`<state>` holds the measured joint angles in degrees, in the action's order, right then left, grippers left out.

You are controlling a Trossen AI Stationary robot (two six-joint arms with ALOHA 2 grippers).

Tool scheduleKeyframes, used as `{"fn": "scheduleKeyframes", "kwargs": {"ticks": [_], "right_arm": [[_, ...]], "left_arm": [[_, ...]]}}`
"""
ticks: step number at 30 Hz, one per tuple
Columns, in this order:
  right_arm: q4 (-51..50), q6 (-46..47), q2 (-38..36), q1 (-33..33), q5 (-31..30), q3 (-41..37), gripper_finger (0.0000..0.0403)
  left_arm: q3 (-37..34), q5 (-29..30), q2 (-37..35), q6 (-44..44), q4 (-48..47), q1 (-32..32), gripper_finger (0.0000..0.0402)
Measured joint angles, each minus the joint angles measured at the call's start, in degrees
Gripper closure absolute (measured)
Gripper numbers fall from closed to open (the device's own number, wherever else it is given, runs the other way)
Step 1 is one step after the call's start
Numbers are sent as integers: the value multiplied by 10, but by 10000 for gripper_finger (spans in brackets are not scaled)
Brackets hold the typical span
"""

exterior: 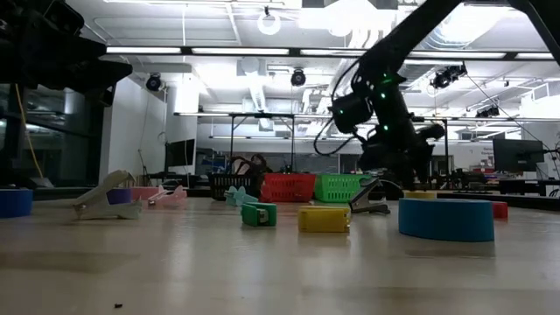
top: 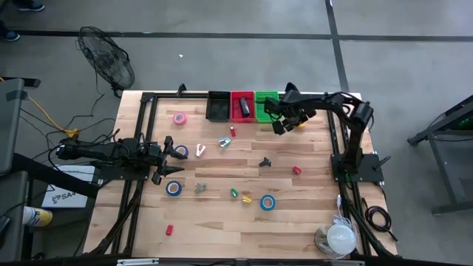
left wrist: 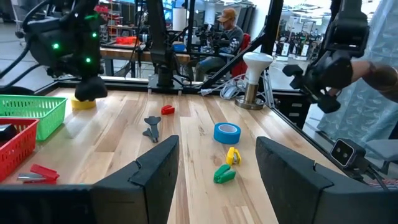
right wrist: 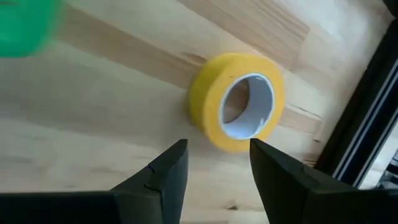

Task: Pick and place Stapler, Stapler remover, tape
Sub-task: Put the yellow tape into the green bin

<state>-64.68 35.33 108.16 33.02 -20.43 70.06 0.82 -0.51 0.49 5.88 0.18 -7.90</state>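
Observation:
A yellow tape roll (right wrist: pixel 239 102) lies flat on the wooden table near its far right corner (top: pixel 299 124). My right gripper (right wrist: pixel 217 158) hovers just above it, open, with its fingers short of the roll; it also shows in the high view (top: pixel 283 124). My left gripper (left wrist: pixel 217 162) waits open at the table's left side (top: pixel 168 161), beside a blue tape roll (top: pixel 181 151). A teal staple remover, a white staple remover (top: pixel 199 150) and a black staple remover (top: pixel 264 162) lie mid-table.
Black (top: pixel 218 106), red (top: pixel 242 106) and green (top: pixel 266 102) bins stand along the far edge. Pink tape (top: pixel 179 118), two more blue rolls (top: pixel 173 188) (top: pixel 267 202) and small red, green and yellow pieces are scattered about. A white lamp-like object (top: pixel 340 238) sits at the near right corner.

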Motion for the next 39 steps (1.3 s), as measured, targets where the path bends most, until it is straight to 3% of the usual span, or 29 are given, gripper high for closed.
{"fn": "scheduleKeyframes", "kwargs": {"ticks": [15, 39], "right_arm": [[58, -110, 0, 36, 22, -16, 247], [75, -148, 1, 45, 71, -16, 261]], "left_arm": [[0, 0, 0, 0, 0, 0, 191], [0, 0, 0, 0, 0, 0, 191]]}}
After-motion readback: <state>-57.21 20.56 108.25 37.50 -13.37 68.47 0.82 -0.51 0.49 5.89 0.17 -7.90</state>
